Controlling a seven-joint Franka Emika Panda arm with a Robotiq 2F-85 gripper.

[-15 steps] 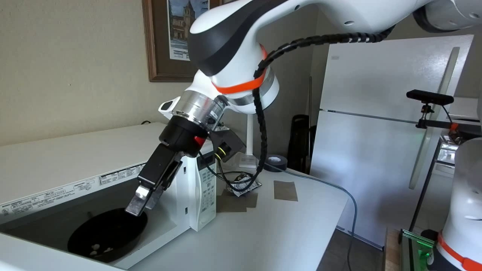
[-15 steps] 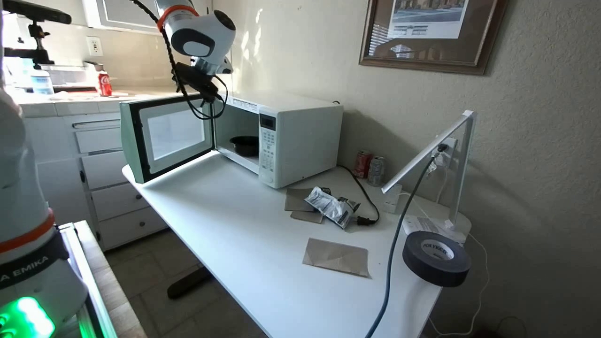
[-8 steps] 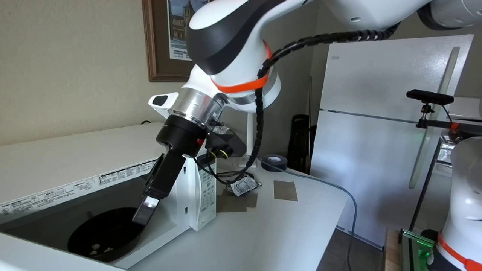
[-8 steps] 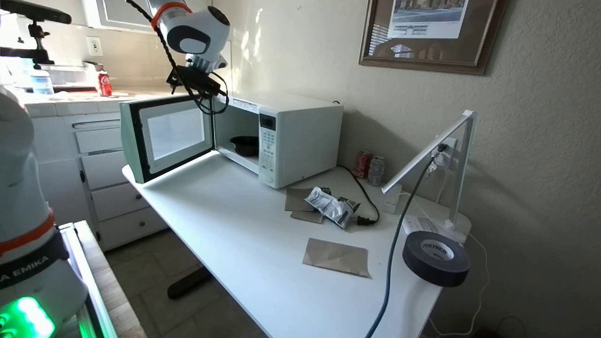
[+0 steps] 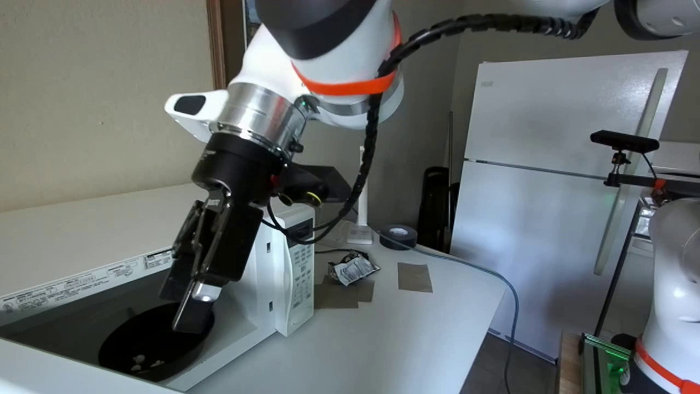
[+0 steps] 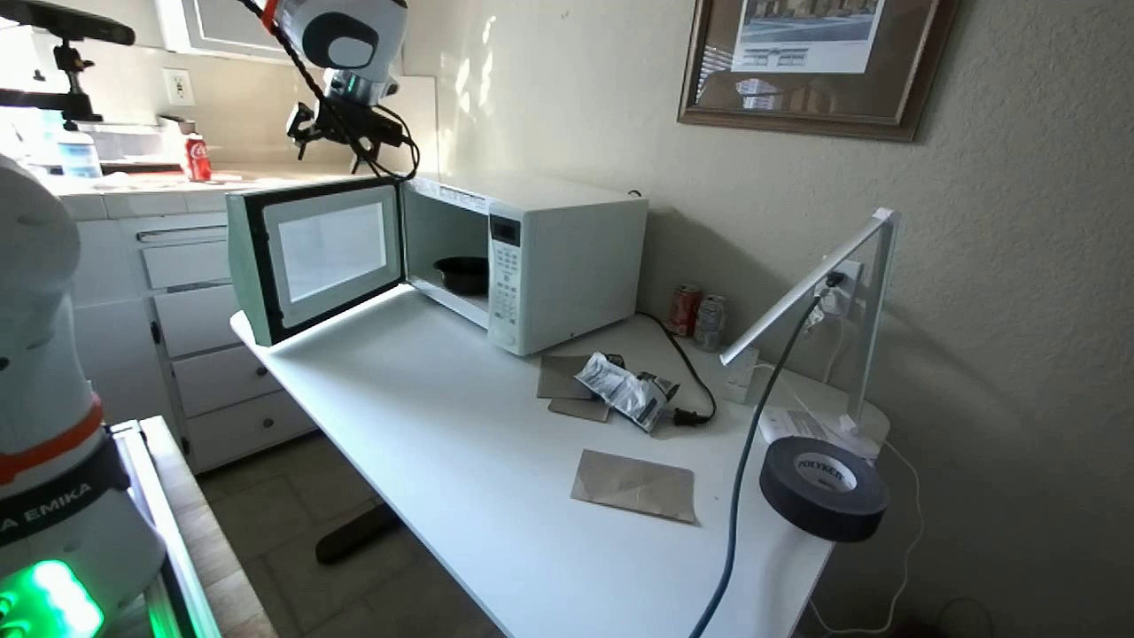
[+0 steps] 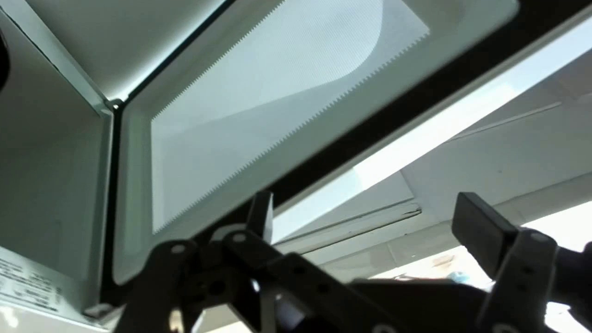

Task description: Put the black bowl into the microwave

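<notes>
The black bowl [image 5: 145,347] sits inside the open white microwave [image 5: 104,224]. A few pale spots show in the bowl. In an exterior view the bowl [image 6: 465,275] also shows through the front opening of the microwave [image 6: 585,257]. My gripper [image 5: 180,306] is open and empty. In an exterior view it [image 6: 329,159] is up above the microwave's open door [image 6: 328,248], apart from the bowl. In the wrist view the fingers [image 7: 370,222] are wide apart with nothing between them. The door's window [image 7: 259,106] fills the middle there. A dark curved edge at the far left may be the bowl.
The white table [image 6: 443,425] bears cardboard pieces [image 6: 633,486], a silver packet [image 6: 625,390], a tape roll [image 6: 824,487], a lamp [image 6: 868,319] and two cans [image 6: 697,315]. A dark cable [image 6: 744,478] crosses it. A fridge [image 5: 547,219] stands behind.
My gripper has turned about its axis and moved away from the microwave opening, outward over the door and slightly up. The bowl, microwave and door have not moved.
</notes>
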